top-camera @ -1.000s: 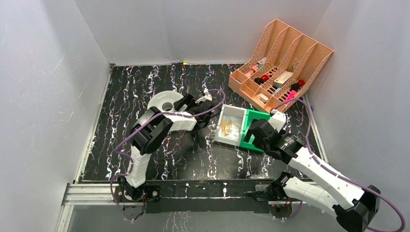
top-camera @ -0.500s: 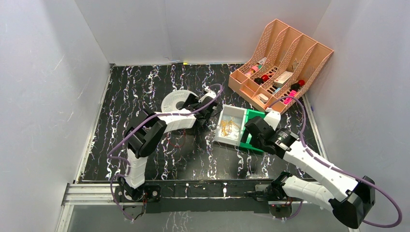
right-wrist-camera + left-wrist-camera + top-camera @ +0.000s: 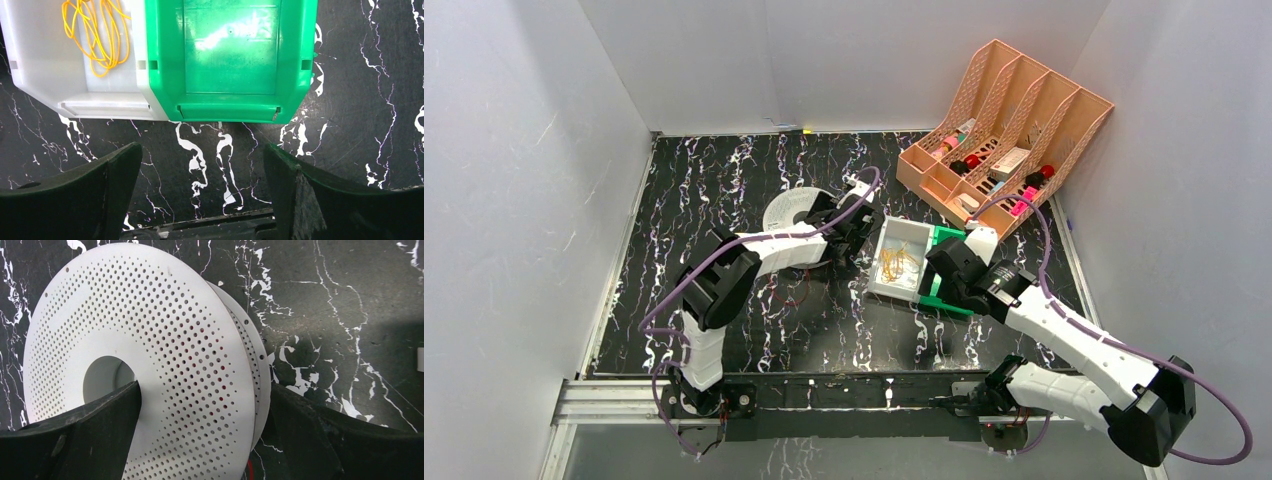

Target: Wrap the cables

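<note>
A white perforated spool [image 3: 786, 208] lies on the black marbled mat. It fills the left wrist view [image 3: 165, 355]. My left gripper [image 3: 839, 224] straddles it [image 3: 202, 390], one finger on the upper flange by the hub hole and the other beyond the lower flange, wide open. A thin red cable [image 3: 792, 290] lies on the mat in front of the spool, and a bit shows under it [image 3: 251, 470]. A yellow cable [image 3: 896, 262] lies coiled in the white bin [image 3: 97, 37]. My right gripper [image 3: 944, 268] hangs open and empty over the mat [image 3: 202, 150], at the bins' near edge.
A white bin [image 3: 907, 232] and a green bin [image 3: 954, 242] sit side by side right of the spool; both show in the right wrist view, white [image 3: 50, 80] and green [image 3: 235, 55]. A pink slotted organizer [image 3: 1014, 110] with small items stands at the back right. Grey walls enclose the mat.
My left gripper and the spool have moved right, toward the white bin. My right gripper has moved slightly left along the bins' near edge.
</note>
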